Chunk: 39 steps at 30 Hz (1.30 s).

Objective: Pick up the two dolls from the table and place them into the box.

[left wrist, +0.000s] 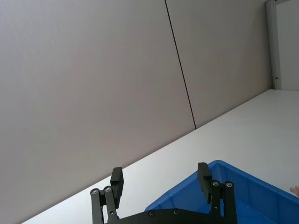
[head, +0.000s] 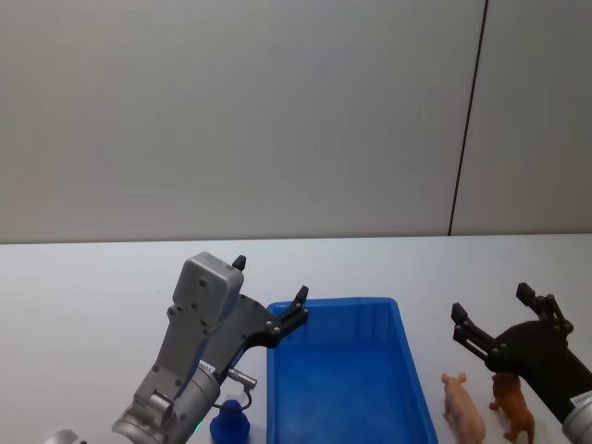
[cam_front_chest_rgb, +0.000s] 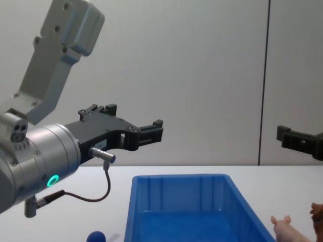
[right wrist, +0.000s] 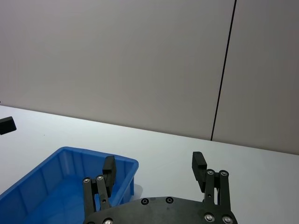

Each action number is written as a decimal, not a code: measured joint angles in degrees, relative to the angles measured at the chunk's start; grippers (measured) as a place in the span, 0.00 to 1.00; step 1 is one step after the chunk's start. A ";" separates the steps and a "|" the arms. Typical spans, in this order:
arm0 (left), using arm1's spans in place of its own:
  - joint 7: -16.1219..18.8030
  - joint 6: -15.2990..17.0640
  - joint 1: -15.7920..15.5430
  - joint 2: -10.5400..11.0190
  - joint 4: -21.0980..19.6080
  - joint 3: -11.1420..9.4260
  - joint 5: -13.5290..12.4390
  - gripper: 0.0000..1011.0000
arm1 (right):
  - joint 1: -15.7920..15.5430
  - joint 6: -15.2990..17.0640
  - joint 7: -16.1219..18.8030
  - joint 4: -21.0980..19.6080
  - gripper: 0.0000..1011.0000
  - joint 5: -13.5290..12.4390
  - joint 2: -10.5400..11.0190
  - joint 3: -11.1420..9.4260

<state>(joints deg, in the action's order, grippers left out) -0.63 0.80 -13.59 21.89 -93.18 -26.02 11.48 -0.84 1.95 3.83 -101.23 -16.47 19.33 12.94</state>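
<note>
nearest to me, on the smooth white table (head: pixel 83 287), a rounded blue toy (head: pixel 228 424) sits just left of the blue bin (head: pixel 333 302), under my left arm. right of the bin, a pale pink pig (head: pixel 462 405) and a brown shaggy animal (head: pixel 513 407) stand side by side on the table, close together, both outside the bin. the bin lies between my two arms, its long side running away from me. my left gripper (head: pixel 270 280) hangs raised above the table by the bin's far left corner, fingers spread apart. my right gripper (head: pixel 491 301) hangs above the pig and the brown animal, fingers spread apart too. beyond, the table runs to a plain grey wall (head: pixel 231 111) with one dark vertical seam (head: pixel 467 120).
</note>
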 joint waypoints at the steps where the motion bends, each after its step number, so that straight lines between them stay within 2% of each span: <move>1: 0.00 0.00 0.00 0.00 0.00 0.00 0.00 0.99 | 0.00 0.00 0.00 0.00 0.99 0.00 0.00 0.00; 27: 0.00 0.00 0.00 0.00 0.00 0.00 0.00 0.99 | -0.03 0.43 -0.18 0.13 0.99 -0.30 0.20 -0.47; 39: 0.00 0.00 0.00 0.00 0.00 0.00 0.00 0.99 | 0.07 3.92 -1.99 0.52 0.99 -0.50 0.29 -1.10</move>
<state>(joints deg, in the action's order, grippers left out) -0.62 0.79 -13.59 21.89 -93.18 -26.03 11.48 -0.77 5.88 1.84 -100.71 -16.97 19.62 11.85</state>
